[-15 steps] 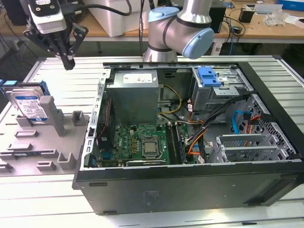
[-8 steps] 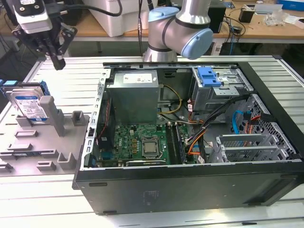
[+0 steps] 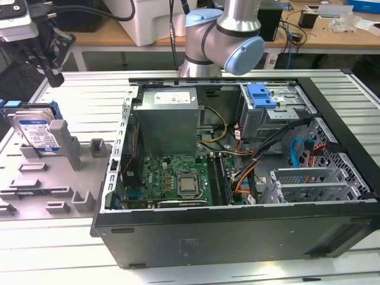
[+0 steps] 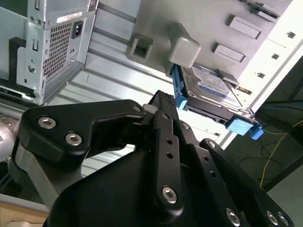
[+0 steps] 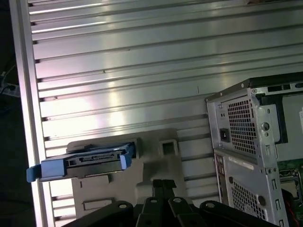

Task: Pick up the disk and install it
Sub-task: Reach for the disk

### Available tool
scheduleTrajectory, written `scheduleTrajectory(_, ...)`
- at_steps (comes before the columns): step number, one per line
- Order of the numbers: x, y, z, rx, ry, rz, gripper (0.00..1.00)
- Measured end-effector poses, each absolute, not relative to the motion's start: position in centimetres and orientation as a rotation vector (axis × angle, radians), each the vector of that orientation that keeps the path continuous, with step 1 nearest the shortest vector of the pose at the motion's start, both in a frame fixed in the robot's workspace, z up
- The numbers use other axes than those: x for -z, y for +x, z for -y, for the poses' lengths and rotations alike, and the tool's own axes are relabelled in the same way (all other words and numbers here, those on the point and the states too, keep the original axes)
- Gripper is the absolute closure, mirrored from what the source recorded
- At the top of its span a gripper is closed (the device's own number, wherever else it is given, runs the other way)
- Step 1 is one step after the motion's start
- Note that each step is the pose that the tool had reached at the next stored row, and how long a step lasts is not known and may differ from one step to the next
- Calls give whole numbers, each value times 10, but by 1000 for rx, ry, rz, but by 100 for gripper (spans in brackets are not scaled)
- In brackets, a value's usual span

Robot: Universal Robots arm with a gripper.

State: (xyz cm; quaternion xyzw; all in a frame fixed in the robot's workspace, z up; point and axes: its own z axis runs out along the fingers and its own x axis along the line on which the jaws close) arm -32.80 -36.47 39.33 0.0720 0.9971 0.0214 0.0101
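While the claw [image 3: 55,77] hangs over the grey fixture plate [image 3: 65,178], its black fingers sit pinched narrow, tip against tip in the first wrist view, and nothing is caught between them. Right below the claw, and clear of it, there's the disk [image 3: 35,132]! It stands on edge in the fixture, blue-and-white label facing out, bright blue carrier rail around it, propped against a grey post [image 3: 60,141]. No contact between claw and disk. Well off to the claw's side lies the open computer case [image 3: 237,237], with its grey power supply [image 3: 166,119], green motherboard [image 3: 172,175] and a blue bracket [image 3: 261,95] atop the drive cage.
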Motion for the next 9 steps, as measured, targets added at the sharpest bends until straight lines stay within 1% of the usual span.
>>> scheduleTrajectory(9,-393,-380,359,-67,241,-3111,89)
